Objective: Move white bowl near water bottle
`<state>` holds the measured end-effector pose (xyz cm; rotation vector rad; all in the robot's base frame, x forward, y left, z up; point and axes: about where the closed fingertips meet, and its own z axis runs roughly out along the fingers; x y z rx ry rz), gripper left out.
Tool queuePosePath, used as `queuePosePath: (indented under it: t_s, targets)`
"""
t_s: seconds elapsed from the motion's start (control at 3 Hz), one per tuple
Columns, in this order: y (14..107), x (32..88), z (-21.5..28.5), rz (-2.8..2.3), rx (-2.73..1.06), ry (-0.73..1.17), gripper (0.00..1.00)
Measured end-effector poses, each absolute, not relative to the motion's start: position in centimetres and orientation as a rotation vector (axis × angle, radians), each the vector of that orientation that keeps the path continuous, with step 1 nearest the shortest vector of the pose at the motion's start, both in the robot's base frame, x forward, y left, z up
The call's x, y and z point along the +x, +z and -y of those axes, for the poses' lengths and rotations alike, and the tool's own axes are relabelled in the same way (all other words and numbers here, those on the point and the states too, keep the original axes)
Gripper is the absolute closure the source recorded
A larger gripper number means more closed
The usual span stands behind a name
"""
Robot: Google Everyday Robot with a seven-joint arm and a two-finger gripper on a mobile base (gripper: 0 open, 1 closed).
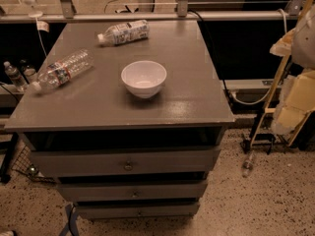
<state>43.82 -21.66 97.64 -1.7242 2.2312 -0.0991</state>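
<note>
The white bowl (143, 77) stands upright near the middle of the grey drawer cabinet's top (187, 102). The water bottle (61, 70), clear and ribbed with a narrow red, white and blue band, lies on its side near the top's left edge, cap toward the front left. My gripper (291, 107) shows as pale yellowish parts at the right edge of the camera view. It hangs beyond the cabinet's right side, well apart from the bowl, and holds nothing that I can see.
A second bottle (123, 32) with a wide whitish label lies at the back of the top. A metal rail (147, 16) runs behind the cabinet. Small bottles (15, 75) stand at the far left. Another bottle (247, 164) lies on the speckled floor at right.
</note>
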Motion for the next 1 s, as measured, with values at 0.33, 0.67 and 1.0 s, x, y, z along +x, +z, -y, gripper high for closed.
queuePosePath:
  t_s: [0.33,0.67,1.0]
  targets:
    - [97.6,43.8,21.7,-2.231,-1.724,-0.099,0.0]
    - [96.5,46.0,14.6,-1.924,-1.94,-0.085,0.0]
    - [95.1,47.9,6.7,-1.627,-2.128,-0.081,0.0]
